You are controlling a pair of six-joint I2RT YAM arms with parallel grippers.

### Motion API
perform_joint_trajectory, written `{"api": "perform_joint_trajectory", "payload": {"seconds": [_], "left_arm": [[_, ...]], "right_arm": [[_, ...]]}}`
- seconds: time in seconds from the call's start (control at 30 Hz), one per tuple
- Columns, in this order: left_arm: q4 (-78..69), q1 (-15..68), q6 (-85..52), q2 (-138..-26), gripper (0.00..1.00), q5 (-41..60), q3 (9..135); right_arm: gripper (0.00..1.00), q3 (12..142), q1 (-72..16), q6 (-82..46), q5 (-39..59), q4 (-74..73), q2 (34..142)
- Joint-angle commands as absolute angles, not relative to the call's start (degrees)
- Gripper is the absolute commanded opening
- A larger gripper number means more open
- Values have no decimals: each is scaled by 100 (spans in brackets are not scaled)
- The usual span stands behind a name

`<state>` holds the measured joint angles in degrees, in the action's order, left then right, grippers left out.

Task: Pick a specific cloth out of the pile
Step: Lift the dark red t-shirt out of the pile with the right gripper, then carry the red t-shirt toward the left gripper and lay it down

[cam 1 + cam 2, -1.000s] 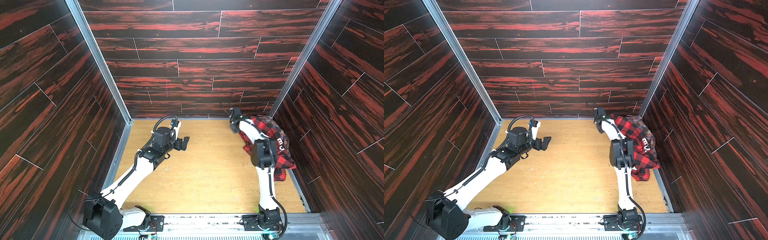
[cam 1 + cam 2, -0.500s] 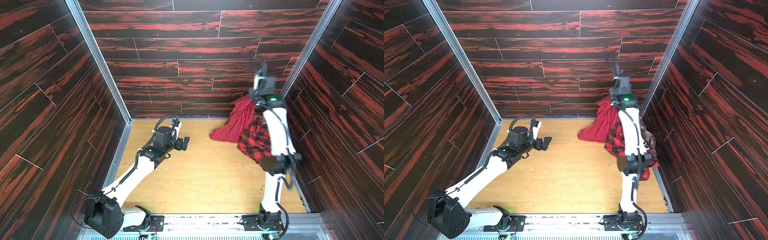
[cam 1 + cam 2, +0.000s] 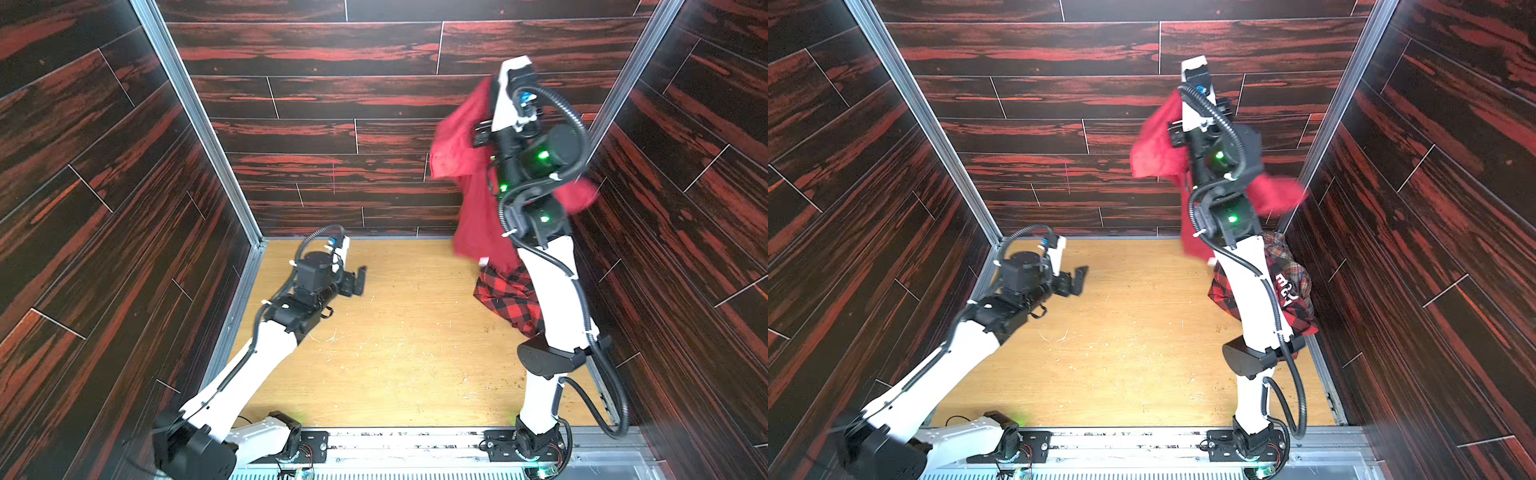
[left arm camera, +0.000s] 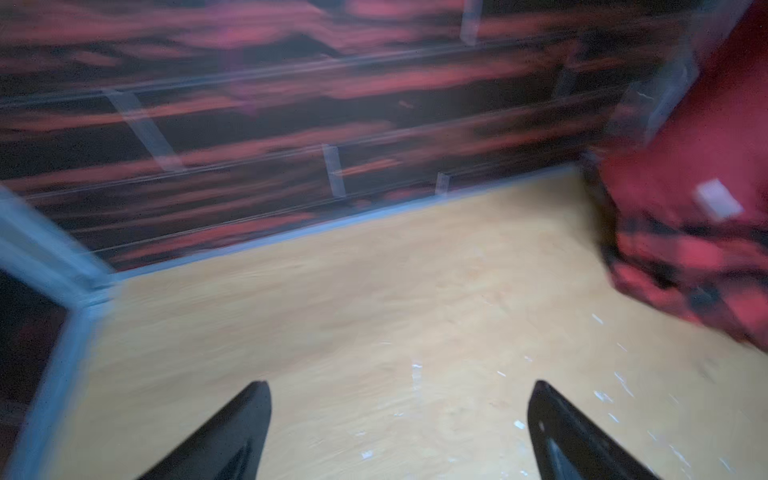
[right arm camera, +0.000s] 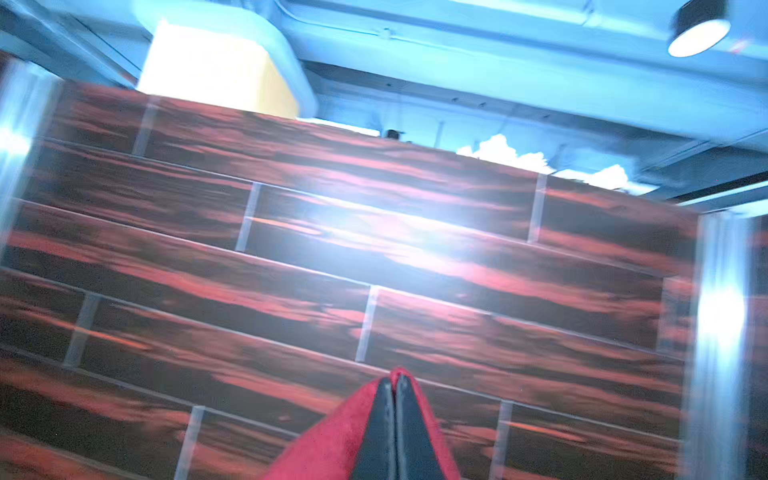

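The cloth (image 3: 478, 208) hangs from the right tool (image 5: 394, 380). Its jaws are pressed together on a fold, and red fabric shows on both sides of the fingertips in the right wrist view. The tool is high up against the back wall (image 3: 332, 124), above the far right corner. From there the cloth drapes down on both sides of the right arm (image 3: 552, 291), which hides its middle. A white tag (image 3: 483, 262) sits at its lower edge, just above the pile (image 3: 507, 299) (the cloth is blurred, so I cannot tell whether the two touch).

The pile lies on the tabletop (image 3: 395, 353) in the far right corner, against the right wall. It is mostly a red-and-black checked shirt (image 3: 1223, 291). The arm stands in front of it and covers a strip of it. In a top view a dark piece (image 3: 1285, 286) with white letters and a faded plaid piece (image 3: 1283, 253) show behind the arm.

The left tool (image 3: 359, 278) hovers low over the left side of the tabletop. Its jaws are spread wide and hold nothing. It points toward the back of the tabletop and is well apart from the pile, with only bare wood between.
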<state>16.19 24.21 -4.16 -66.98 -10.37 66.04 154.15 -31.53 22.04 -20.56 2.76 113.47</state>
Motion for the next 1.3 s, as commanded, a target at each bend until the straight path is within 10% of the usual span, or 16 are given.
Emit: {"api": "perform_joint_trajectory", "payload": {"seconds": [0.0, 0.3, 0.7, 0.83, 0.9, 1.27], "left_arm": [[2995, 2426, -803, -6111, 99, -2256, 6780], [4212, 2267, -1329, -4228, 99, -3008, 5887], [5106, 1772, -2875, -4787, 95, -2015, 5520], [4879, 1156, -2985, -5615, 92, -1168, 5484], [4630, 889, -3030, -5973, 91, -1070, 5511], [2973, 22, -3550, -8814, 83, -421, 5790]], "right_arm": [[0, 15310, -3552, 1602, -1413, 253, 12056], [0, 15506, -4474, 948, -1036, 167, 13017], [0, 11868, -4511, 44, -1086, -567, 12363], [74, 10955, -4338, -114, -1060, -592, 12017], [94, 10375, -4200, -424, -1162, -596, 11664], [99, 6170, -4165, -1162, -614, -1065, 8600]]}}
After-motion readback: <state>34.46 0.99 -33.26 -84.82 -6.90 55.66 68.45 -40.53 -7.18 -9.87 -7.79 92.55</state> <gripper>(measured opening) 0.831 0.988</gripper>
